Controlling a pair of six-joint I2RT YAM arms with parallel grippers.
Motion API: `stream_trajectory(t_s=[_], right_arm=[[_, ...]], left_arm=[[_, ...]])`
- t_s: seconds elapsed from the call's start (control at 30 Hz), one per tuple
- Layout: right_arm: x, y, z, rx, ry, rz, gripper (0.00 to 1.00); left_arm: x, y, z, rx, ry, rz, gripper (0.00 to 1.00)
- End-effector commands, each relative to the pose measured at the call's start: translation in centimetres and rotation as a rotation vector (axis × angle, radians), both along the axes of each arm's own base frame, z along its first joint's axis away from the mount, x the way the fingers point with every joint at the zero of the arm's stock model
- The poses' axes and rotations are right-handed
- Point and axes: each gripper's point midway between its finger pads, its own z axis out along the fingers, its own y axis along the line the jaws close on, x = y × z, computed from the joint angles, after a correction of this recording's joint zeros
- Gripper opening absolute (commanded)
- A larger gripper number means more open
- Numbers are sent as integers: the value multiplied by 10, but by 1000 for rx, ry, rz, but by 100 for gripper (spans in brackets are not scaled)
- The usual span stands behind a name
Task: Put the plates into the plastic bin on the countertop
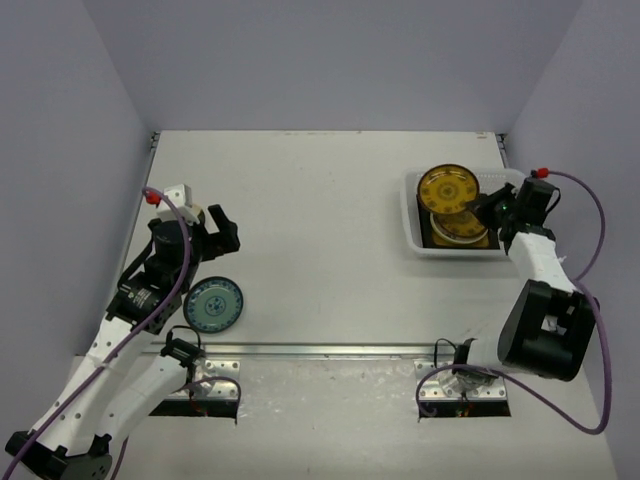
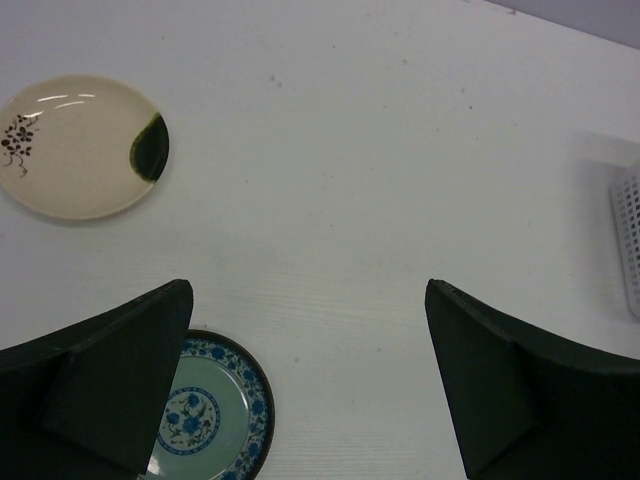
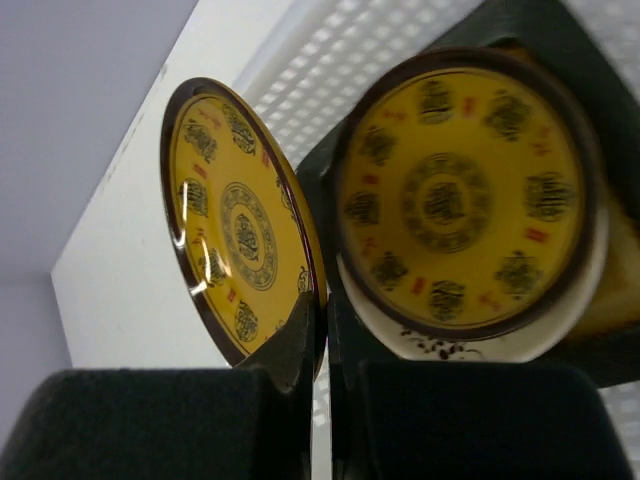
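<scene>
My right gripper [image 1: 483,208] [image 3: 322,330] is shut on the rim of a patterned amber plate [image 1: 447,187] [image 3: 235,215] and holds it tilted on edge over the white plastic bin [image 1: 411,215] [image 3: 340,60]. In the bin, a second amber plate [image 1: 460,228] [image 3: 465,195] lies on a cream plate [image 3: 470,345] and a dark plate beneath. My left gripper [image 1: 213,230] [image 2: 310,300] is open and empty above the countertop [image 1: 320,230]. A patterned blue plate [image 1: 213,305] [image 2: 215,420] lies below its left finger. A cream plate with a green patch [image 2: 75,145] lies further off; in the top view my left arm hides it.
Lavender walls enclose the countertop on three sides. A metal strip [image 1: 320,351] runs along the front edge. The bin's corner [image 2: 628,235] shows at the right edge of the left wrist view.
</scene>
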Motion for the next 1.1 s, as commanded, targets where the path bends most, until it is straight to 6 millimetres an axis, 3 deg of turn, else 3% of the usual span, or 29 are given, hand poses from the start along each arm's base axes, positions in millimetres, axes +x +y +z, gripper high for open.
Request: stream_trajectory(t_s=[0.0,0.1,0.27,0.37,0.4,0.43,0.47,0.67,0.77,0.83,0.87,0.97,1.0,1.07], right_arm=[[5,-44,-5,133,5,-195,0],[9,-57,-13,124,38,-234,0],[-3,-71,-39,139,91,-296,0],[-9,-73,-46,129,99,-313,7],[-10,-73,-45,122,95,-311,12],[-12,-72,-44,121,94,-310,37],[-14,-71,-42,120,89,-309,55],[-23,-60,-3,94,-3,-261,84],[-28,-46,26,67,-76,-201,99],[-27,-29,40,45,-115,-128,99],[-27,-7,43,16,-109,-34,99],[-23,83,56,-45,-134,288,99],[-26,107,55,-66,-137,376,99],[-41,175,41,-63,-114,567,99]], left_arm=[[5,-6,8,-7,-40,-34,100],[7,-10,7,-10,-32,-52,100],[6,-12,6,-11,-29,-67,100],[7,-15,5,-14,-28,-80,100],[7,-16,6,-15,-30,-85,100],[7,-16,6,-15,-30,-86,100],[7,-16,6,-15,-29,-87,100],[7,-15,7,-13,-31,-85,100],[6,-12,8,-9,-35,-67,100],[6,-8,9,-6,-38,-46,100],[5,-4,11,-3,-43,-28,100],[3,10,17,-1,-63,56,100],[1,16,19,0,-69,85,100],[-4,28,24,-2,-86,154,100]])
